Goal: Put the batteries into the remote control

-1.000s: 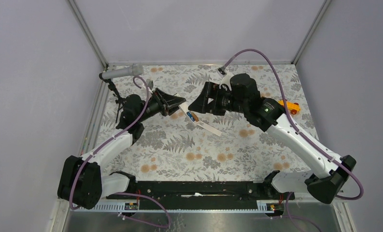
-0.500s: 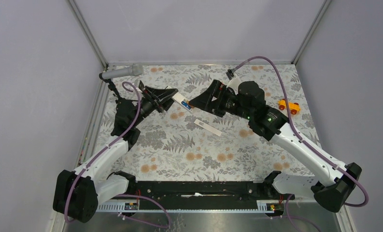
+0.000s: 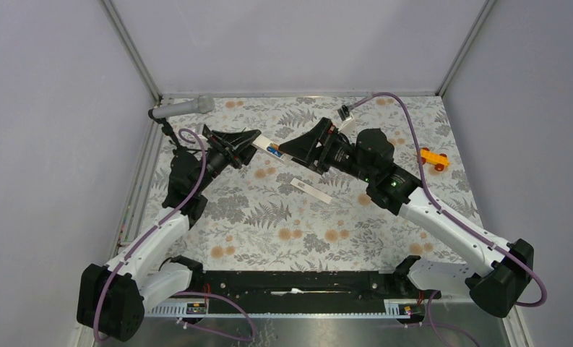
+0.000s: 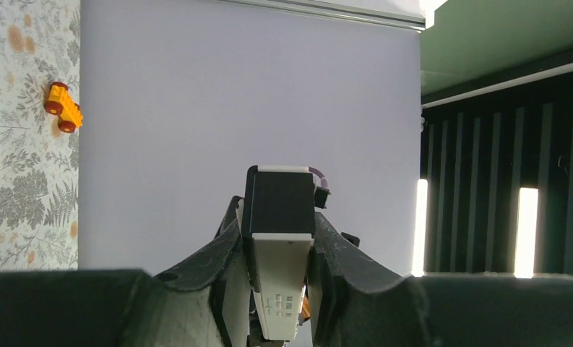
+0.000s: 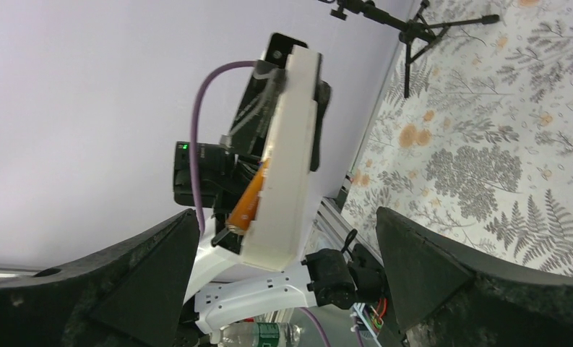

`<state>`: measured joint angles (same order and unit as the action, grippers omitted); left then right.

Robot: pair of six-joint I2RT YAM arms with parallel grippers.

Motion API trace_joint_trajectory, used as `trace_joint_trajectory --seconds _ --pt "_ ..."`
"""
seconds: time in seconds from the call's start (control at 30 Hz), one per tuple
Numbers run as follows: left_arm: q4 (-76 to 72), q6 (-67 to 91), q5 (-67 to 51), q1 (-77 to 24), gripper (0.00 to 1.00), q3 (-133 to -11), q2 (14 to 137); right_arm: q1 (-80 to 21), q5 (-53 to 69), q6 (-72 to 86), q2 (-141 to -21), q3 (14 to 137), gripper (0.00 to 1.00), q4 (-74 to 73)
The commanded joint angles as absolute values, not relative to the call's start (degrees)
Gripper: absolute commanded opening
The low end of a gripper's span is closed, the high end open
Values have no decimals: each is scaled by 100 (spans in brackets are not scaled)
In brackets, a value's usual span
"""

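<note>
My left gripper (image 3: 248, 147) is clamped on the remote (image 3: 264, 146) and holds it off the table (image 3: 269, 238), toward 11 o'clock from the table's middle in the overhead view. A second ago the remote was lower and nearer the centre. I have since carried it up and back toward that side.

A blue battery (image 3: 274, 150) shows at the remote's free end. From my right wrist I see an orange battery (image 5: 247, 202) lying along the remote's edge.

My right gripper (image 3: 296, 148) has its fingers spread wide and grips nothing. The remote's end stands ahead of it, between the two fingers and touching neither. This gripper has shifted a little toward 12 o'clock in the last second and still points at the remote.

The white cover (image 3: 313, 190) lies flat on the table where it lay before, at about 4 o'clock from the remote and well apart from it. The toy car (image 3: 433, 158) sits toward 3 o'clock. My right arm hid part of it a second ago, and now all of it shows. The microphone (image 3: 182, 108) stands in the 10 o'clock corner.
</note>
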<state>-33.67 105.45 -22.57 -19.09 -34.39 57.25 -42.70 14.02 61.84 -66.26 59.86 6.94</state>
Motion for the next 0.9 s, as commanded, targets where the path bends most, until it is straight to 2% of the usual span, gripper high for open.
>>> trace_joint_trajectory --seconds 0.0,0.87 --pt "-3396 10714 -2070 -1925 0 -3700 5621 -4254 1265 6275 -6579 6027 98 1324" --pt "-3593 10855 -2036 -1924 0 -3742 5625 -4249 1432 6452 -6992 5900 95 1448"
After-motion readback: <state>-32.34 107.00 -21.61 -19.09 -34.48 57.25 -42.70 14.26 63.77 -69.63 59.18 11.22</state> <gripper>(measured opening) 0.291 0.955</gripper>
